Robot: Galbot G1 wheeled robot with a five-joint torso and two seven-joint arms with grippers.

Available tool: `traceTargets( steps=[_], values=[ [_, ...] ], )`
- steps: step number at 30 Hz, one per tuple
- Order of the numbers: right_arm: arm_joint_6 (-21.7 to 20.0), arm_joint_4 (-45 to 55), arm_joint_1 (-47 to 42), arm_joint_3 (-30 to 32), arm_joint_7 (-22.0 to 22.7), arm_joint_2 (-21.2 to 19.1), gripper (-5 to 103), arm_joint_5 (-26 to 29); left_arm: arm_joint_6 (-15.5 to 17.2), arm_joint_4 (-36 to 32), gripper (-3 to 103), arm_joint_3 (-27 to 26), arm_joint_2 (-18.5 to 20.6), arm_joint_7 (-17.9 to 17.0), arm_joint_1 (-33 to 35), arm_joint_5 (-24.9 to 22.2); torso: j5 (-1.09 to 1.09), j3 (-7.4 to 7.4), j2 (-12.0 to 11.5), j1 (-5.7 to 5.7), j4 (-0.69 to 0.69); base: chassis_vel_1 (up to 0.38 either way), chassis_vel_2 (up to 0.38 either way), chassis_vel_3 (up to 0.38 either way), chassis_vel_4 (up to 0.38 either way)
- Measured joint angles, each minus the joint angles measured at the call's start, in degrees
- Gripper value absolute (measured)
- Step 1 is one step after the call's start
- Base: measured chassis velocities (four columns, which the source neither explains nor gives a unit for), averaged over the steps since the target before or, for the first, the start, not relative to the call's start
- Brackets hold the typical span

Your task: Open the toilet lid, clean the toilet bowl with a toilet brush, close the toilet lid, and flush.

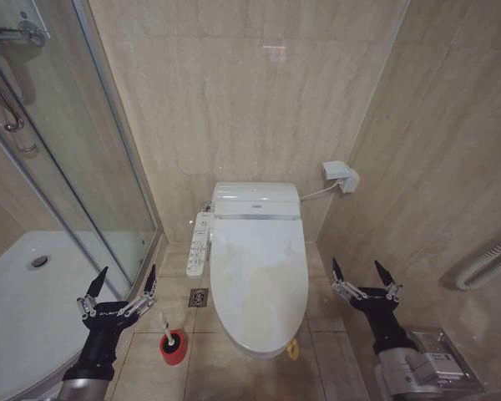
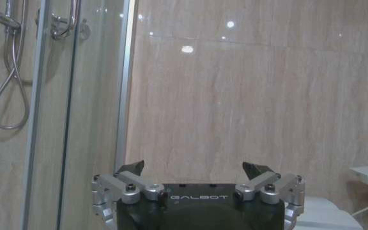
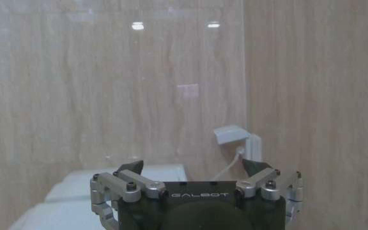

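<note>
- The toilet lid point(image 1: 260, 271) is down, lying flat over the toilet. Its long axis runs from the back wall toward the robot, rounded front end nearest the camera.
- A small yellow loop tag point(image 1: 293, 348) hangs at the lid's front edge, slightly to the robot's right of centre.
- The toilet bowl is hidden under the shut lid, so its inside cannot be seen. The side button panel point(image 1: 199, 244) runs along the toilet's left flank, parallel to the lid.
- The toilet brush point(image 1: 166, 326) stands in its red holder cup point(image 1: 173, 347) on the floor tiles, just left of the toilet's front. The white handle tilts up and slightly to the left; the bristle head is sunk in the cup and cannot be made out.
- The left hand point(image 1: 123, 282) hovers above the floor between the shower tray point(image 1: 33, 309) and the brush, fingers spread wide apart and pointing up toward the back wall, grasping nothing.
- The right hand point(image 1: 363, 272) hovers to the right of the toilet, well apart from the lid, fingers likewise splayed and empty.
- In the left wrist view the left hand point(image 2: 197, 168) faces the tiled back wall, with the toilet's tank corner cut off at the frame edge.
- In the right wrist view the right hand point(image 3: 195, 166) faces the wall socket box point(image 3: 235, 136).
</note>
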Motion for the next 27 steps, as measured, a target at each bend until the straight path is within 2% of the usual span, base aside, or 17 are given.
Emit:
traceTargets(
  steps=[1, 5, 10, 12, 22, 27],
  values=[
    [0.0, 0.0, 0.0, 0.0, 0.0, 0.0, 100, 0.0, 0.0, 0.0, 100, 0.0, 0.0, 0.0, 0.0, 0.0, 0.0, 0.0, 0.0, 0.0, 0.0, 0.0, 0.0, 0.0, 0.0],
    [5.4, -3.7, -0.1, -1.6, 3.4, 0.6, 100, -4.5, 0.0, 0.0, 100, 0.0, 0.0, 0.0, 0.0, 0.0, 0.0, 0.0, 0.0, 0.0, 0.01, 0.0, 0.0, 0.0, 0.0],
    [7.5, -7.4, -0.8, -2.0, 4.1, 0.7, 100, -7.4, 0.0, 0.0, 100, 0.0, 0.0, 0.0, 0.0, 0.0, 0.0, 0.0, 0.0, 0.01, 0.02, 0.0, 0.0, 0.0, 0.0],
    [10.1, -11.6, -1.3, -1.8, 4.0, 0.8, 100, -9.0, 0.0, 0.0, 100, 0.0, 0.0, 0.0, 0.0, 0.0, 0.0, 0.01, 0.0, 0.02, 0.01, 0.0, 0.0, 0.0, 0.0],
    [17.1, -22.8, -4.8, -1.7, 1.6, 0.6, 100, -10.6, 0.0, 0.0, 100, 0.0, 0.0, 0.0, 0.0, 0.0, 0.01, 0.01, 0.0, 0.01, 0.0, 0.0, 0.0, 0.0, 0.0],
    [18.1, -28.4, -4.6, -2.7, -1.1, -0.8, 100, -11.1, 0.0, 0.0, 100, 0.0, 0.0, 0.0, 0.0, 0.0, 0.01, 0.01, 0.0, 0.01, 0.0, 0.0, 0.0, 0.0, 0.0]
  ],
)
